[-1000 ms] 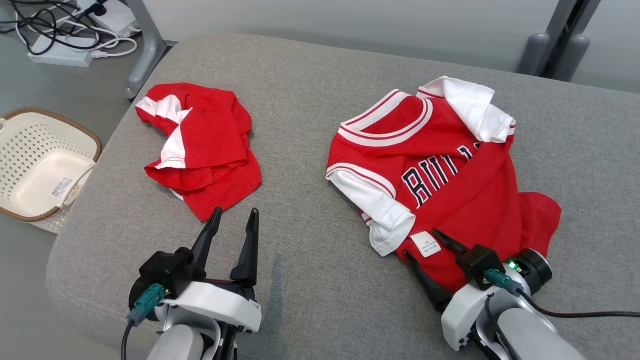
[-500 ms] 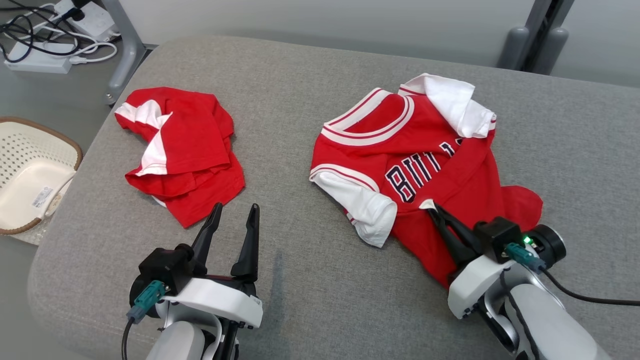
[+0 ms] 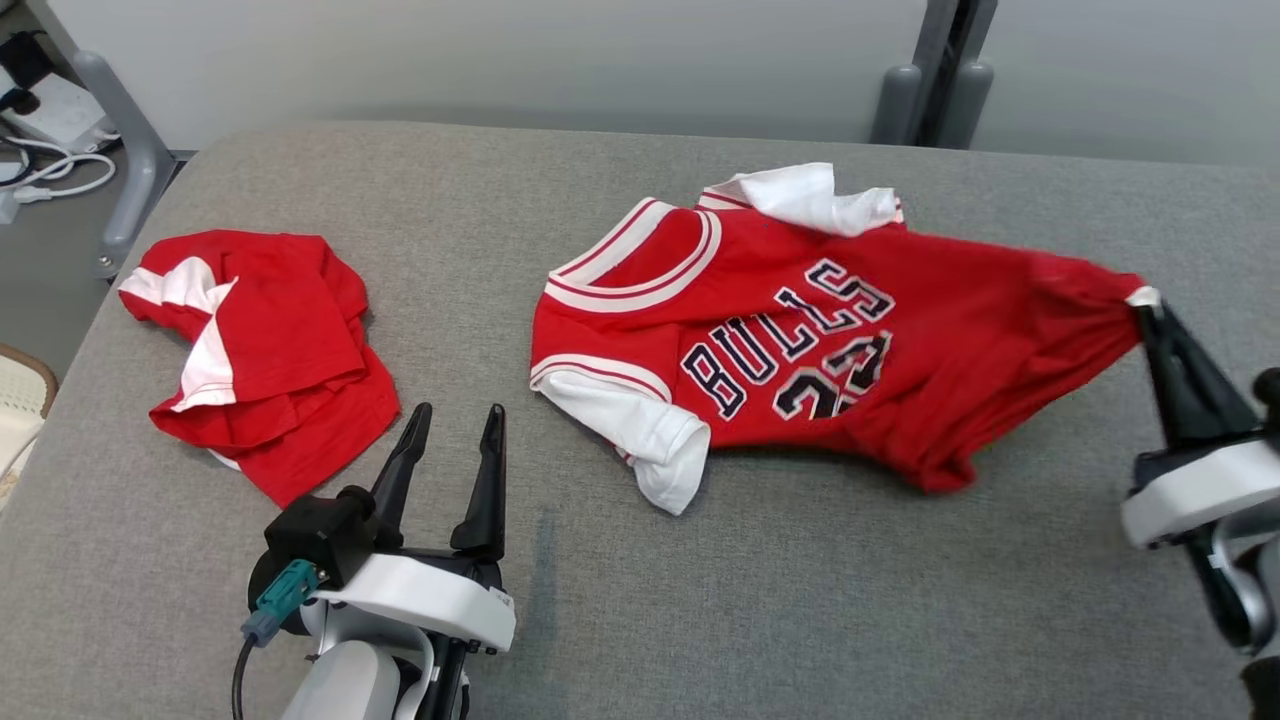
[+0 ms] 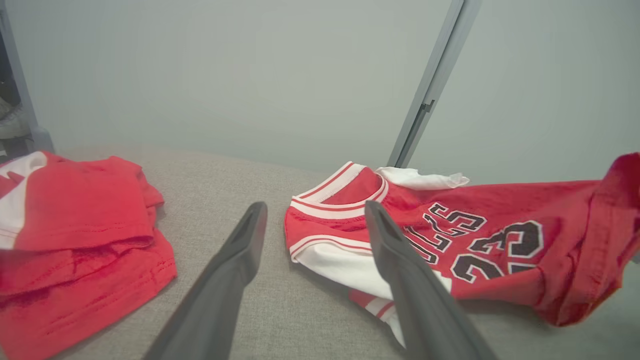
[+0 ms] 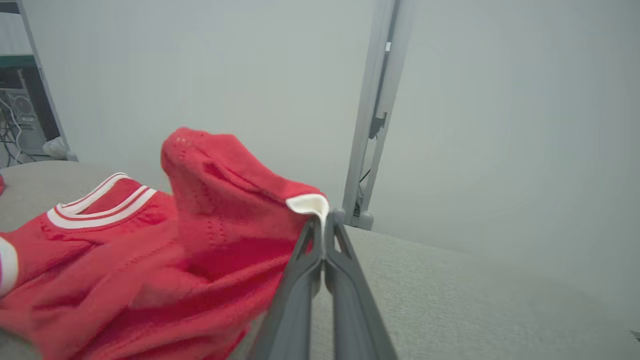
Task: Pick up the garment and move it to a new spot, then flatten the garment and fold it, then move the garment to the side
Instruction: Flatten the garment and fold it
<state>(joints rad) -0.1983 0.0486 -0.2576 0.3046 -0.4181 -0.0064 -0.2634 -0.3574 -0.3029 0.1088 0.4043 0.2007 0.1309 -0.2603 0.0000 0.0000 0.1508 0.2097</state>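
Observation:
The garment (image 3: 800,340) is a red jersey with white sleeves and dark lettering, stretched across the grey cushioned surface (image 3: 800,600). At the right edge, my right gripper (image 3: 1148,305) is shut on the jersey's hem corner by its white label, holding that corner lifted. The right wrist view has the closed fingers pinching the red cloth (image 5: 225,240) at the label (image 5: 310,204). Near the front left my left gripper (image 3: 455,425) stands open and empty, pointing between the two red pieces. In its own view the jersey (image 4: 500,250) lies past the right finger.
A second red and white garment (image 3: 260,350) lies crumpled at the left, also in the left wrist view (image 4: 75,250). A wicker basket rim (image 3: 25,370) shows at the far left edge. Grey frame posts (image 3: 935,90) stand behind the surface, and cables (image 3: 40,170) lie on the floor.
My right gripper closed on the jersey's hem at the label and pulled it up and to the right, spreading the jersey out. The head camera shifted right. The left gripper moved a little to the right with it.

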